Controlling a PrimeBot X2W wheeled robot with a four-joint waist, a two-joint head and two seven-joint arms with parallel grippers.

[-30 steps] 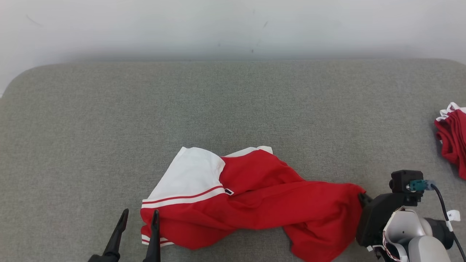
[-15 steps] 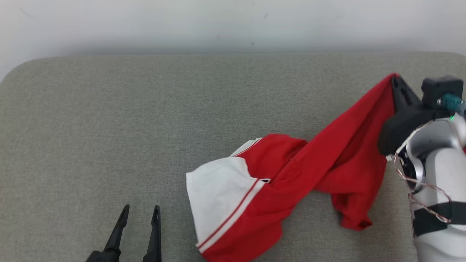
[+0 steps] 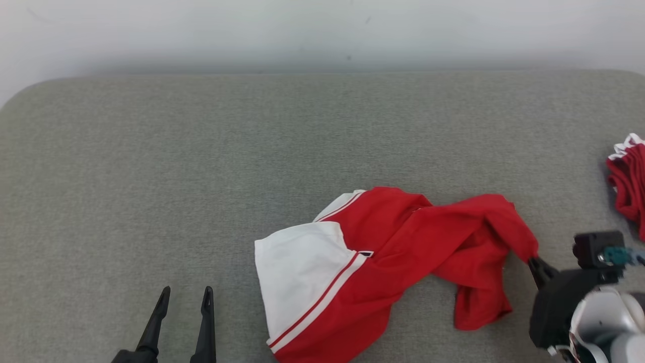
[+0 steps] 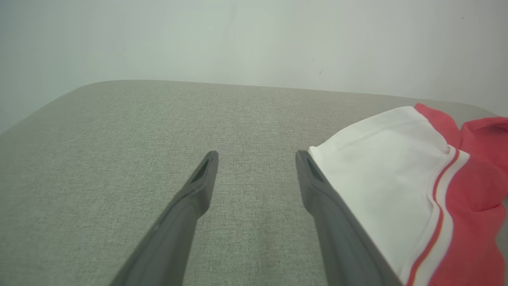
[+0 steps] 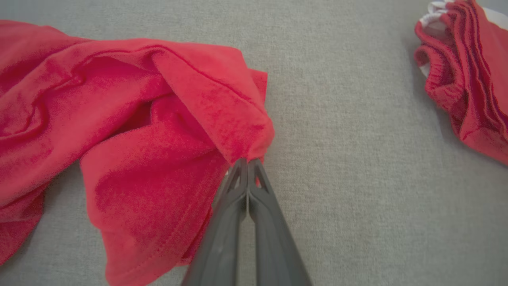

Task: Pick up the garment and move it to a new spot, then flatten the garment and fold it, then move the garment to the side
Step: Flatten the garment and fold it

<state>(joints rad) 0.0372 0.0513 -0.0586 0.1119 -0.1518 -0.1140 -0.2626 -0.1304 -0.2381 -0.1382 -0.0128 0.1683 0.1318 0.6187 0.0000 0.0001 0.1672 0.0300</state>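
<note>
Pinching one red corner of the garment, the right gripper is squeezing its two dark fingers tight together on the cloth, low over the grey padded top. The garment is lying in a crumpled heap on the near right part of that top, and it is showing red with a big white patch and thin stripes beside it. A tiny dark label is sitting where the white meets the red, but it is too small to read. The left gripper is holding its fingers wide apart with nothing between them, just left of the white patch. Another red and white pile is lying at the far right edge, well apart from the garment.
</note>
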